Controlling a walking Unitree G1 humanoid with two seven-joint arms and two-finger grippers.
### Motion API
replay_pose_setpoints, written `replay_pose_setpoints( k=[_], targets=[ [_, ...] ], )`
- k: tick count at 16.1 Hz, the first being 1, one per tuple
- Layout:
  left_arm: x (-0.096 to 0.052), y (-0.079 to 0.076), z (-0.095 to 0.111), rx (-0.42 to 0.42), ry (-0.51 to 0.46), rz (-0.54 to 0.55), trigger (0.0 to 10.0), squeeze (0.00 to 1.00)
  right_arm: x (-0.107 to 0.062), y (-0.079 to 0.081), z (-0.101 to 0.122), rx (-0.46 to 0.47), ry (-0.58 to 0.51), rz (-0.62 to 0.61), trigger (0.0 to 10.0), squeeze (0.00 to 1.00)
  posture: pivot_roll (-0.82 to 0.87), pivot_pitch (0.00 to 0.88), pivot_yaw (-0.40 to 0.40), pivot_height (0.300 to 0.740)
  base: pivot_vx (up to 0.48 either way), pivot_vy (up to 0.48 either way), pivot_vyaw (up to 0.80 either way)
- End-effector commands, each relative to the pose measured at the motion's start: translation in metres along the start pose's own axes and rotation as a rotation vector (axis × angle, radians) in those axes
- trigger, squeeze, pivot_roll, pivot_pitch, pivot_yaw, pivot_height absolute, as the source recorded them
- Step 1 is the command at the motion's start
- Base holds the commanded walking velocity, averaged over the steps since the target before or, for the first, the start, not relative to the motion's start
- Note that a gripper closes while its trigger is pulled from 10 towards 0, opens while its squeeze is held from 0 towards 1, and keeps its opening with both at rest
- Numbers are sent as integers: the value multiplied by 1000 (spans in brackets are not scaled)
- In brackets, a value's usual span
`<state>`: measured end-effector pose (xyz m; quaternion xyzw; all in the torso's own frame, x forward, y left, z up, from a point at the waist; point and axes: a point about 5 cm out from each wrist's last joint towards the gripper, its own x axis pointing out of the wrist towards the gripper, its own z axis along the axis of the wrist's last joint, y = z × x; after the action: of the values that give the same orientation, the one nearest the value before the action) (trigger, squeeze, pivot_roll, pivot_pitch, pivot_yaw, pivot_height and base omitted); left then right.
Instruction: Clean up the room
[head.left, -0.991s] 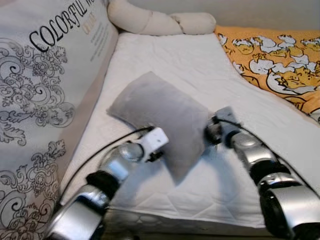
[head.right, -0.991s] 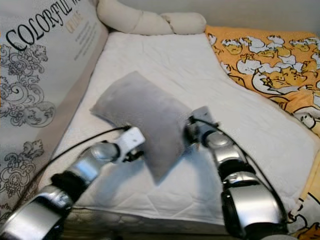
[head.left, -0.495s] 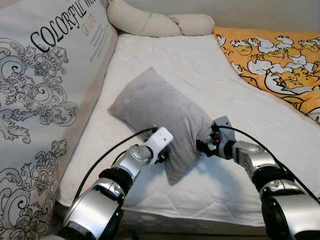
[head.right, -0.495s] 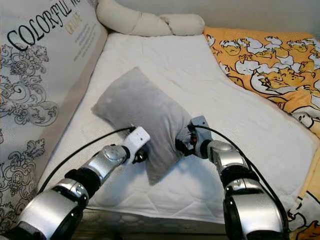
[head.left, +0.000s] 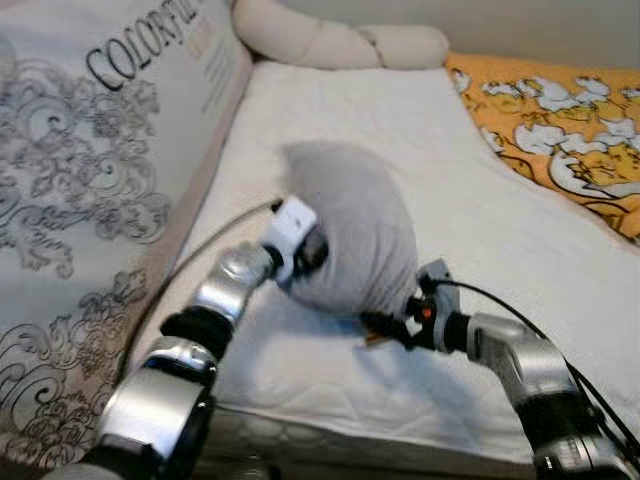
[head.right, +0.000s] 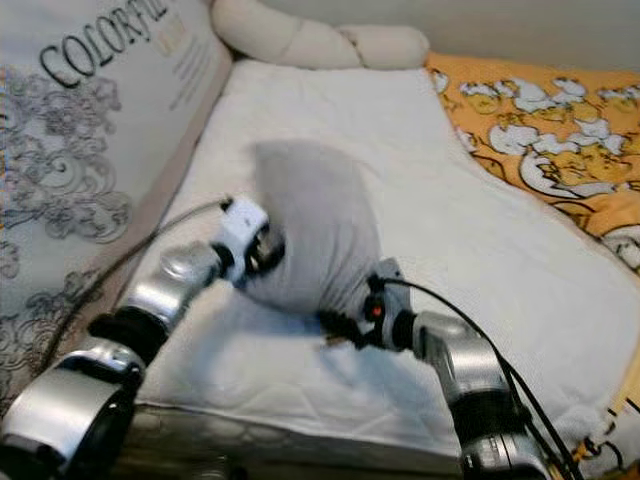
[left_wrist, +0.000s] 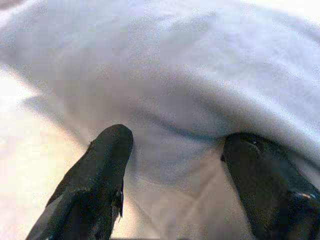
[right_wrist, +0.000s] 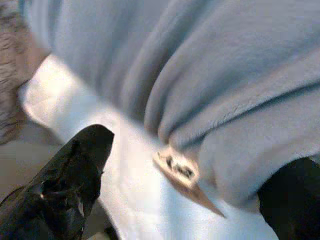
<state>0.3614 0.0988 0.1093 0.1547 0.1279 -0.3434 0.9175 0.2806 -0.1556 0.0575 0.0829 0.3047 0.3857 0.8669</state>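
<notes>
- The left claw (head.left: 312, 252) presses its spread fingers (left_wrist: 100, 165) against the near side of the grey pillow (head.left: 355, 235), gripping nothing.
- The right claw (head.left: 385, 325), also spread, sits under the pillow's lower corner, beside a small tag (right_wrist: 180, 170).
- Soft, light and plush, the pillow would sag; squeezing it between both claws looks best.
- It bulges above the white mattress (head.left: 500, 230).

1. A bedroom in a home: a bed with a white quilted mattress (head.left: 480, 200).
2. A cream knotted pillow (head.left: 340, 42) lies at its head.
3. An orange cartoon-print blanket (head.left: 560, 130) covers one side, and a large printed cushion (head.left: 90, 180) leans along the other.
</notes>
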Motion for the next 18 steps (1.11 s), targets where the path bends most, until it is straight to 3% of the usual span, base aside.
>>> replay_pose_setpoints(
  k=[1,3,5,7,9,11,12,13,14,15,18],
  targets=[
    [0,-9,0,-1,-4,-66,10000,0,-6,5,10,-27,-28,35,10000,0,30,0,-47,740,0,0,0],
    [-11,-2,-4,31,-10,-56,10000,0,-22,3,8,-60,-12,-4,10000,0,30,0,-47,740,0,0,0],
    [-28,29,-17,69,47,105,10000,0,-60,-15,12,-163,41,-95,10000,0,22,0,-38,740,0,0,0],
    [-39,50,-18,106,79,193,10000,0,-88,-22,25,-222,28,-85,10000,0,19,0,-33,740,0,0,0],
    [-46,65,-16,80,92,265,10000,0,-108,-23,38,-246,-25,-61,10000,0,18,0,-33,740,0,0,0],
    [-47,70,-15,63,99,303,10000,0,-113,-22,43,-261,-46,-63,10000,0,20,0,-34,740,0,0,0],
    [-41,72,-17,-32,105,384,10000,0,-109,-48,51,-230,-82,-286,10000,0,21,0,-37,740,0,0,0],
    [-37,69,-18,-69,100,396,10000,0,-105,-60,52,-194,-91,-402,10000,0,21,0,-38,740,0,0,0],
    [-30,63,-20,-157,88,433,10000,0,-96,-77,51,-121,-110,-568,10000,0,17,0,-37,740,0,0,0],
    [-24,55,-26,-222,102,454,10000,0,-84,-84,51,-91,-136,-633,10000,0,16,0,-36,740,0,0,0],
    [-11,26,-47,-128,233,441,10000,0,-40,-81,44,-53,-175,-721,10000,0,9,0,-21,740,0,0,0]
  ],
)
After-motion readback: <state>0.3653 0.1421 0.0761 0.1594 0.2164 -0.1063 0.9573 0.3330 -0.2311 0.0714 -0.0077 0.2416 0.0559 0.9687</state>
